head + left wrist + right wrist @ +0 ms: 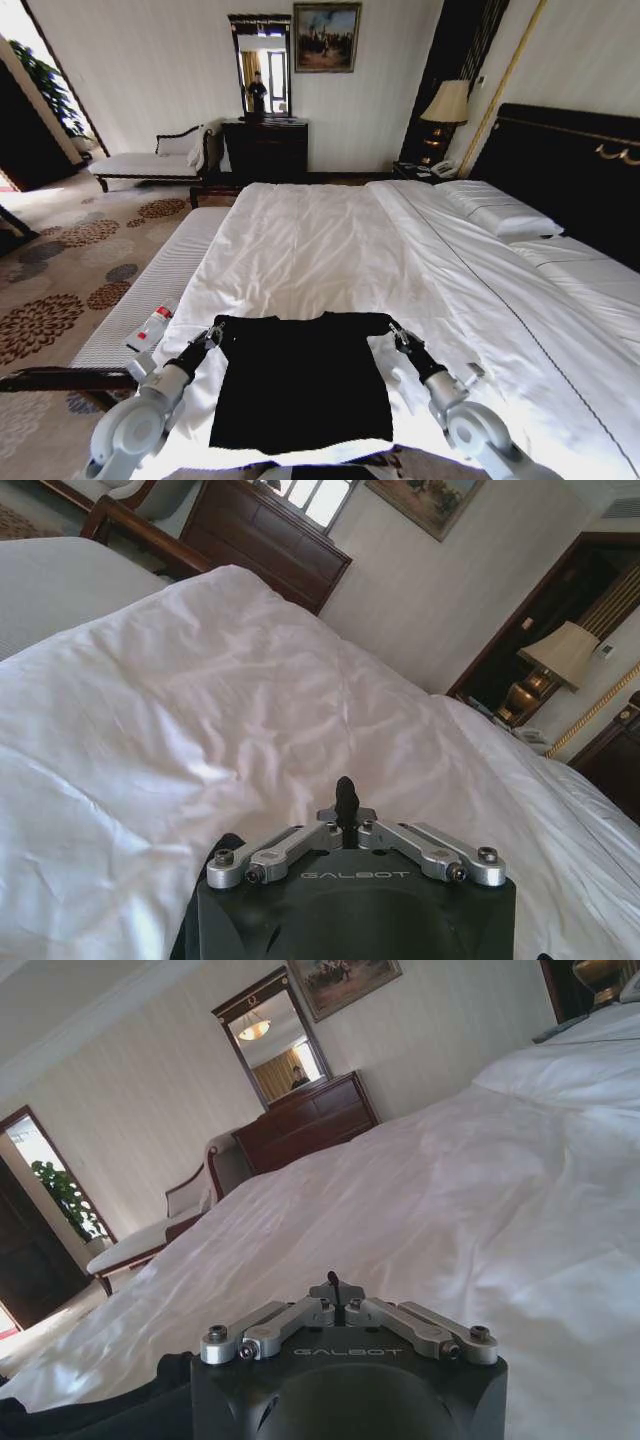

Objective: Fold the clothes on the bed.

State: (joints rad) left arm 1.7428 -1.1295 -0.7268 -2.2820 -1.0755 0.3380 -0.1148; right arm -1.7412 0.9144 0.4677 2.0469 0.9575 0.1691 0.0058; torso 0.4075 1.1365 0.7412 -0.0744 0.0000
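Head view: we see the black T-shirt (300,385) lying flat on the white duvet (330,250) at the near end of the bed (560,330), neck edge toward the far wall, hem toward the robot. Both short sleeves are spread out to the sides. No lettering is visible on the upward face.

Left gripper (213,335): at the shirt's left sleeve, arm reaching in from the lower left. In the left wrist view the left gripper (345,798) has its jaws drawn together to a single dark tip, clenched; black fabric lies just under the gripper body. We cannot tell whether any cloth is pinched between them.

Right gripper (398,335): at the shirt's right sleeve, level with the left one. In the right wrist view the right gripper (333,1285) also shows jaws clenched to a narrow tip over the duvet, with black fabric beside the gripper body. Whether cloth is caught in them we cannot tell.

Surroundings: a white-cushioned bench (150,290) runs along the bed's left side with a small red-and-white item (150,328) on it. Pillows (500,210) lie by the headboard, a lamp (447,105) stands beyond, and a dark dresser (265,150) with a mirror (260,65) is against the far wall
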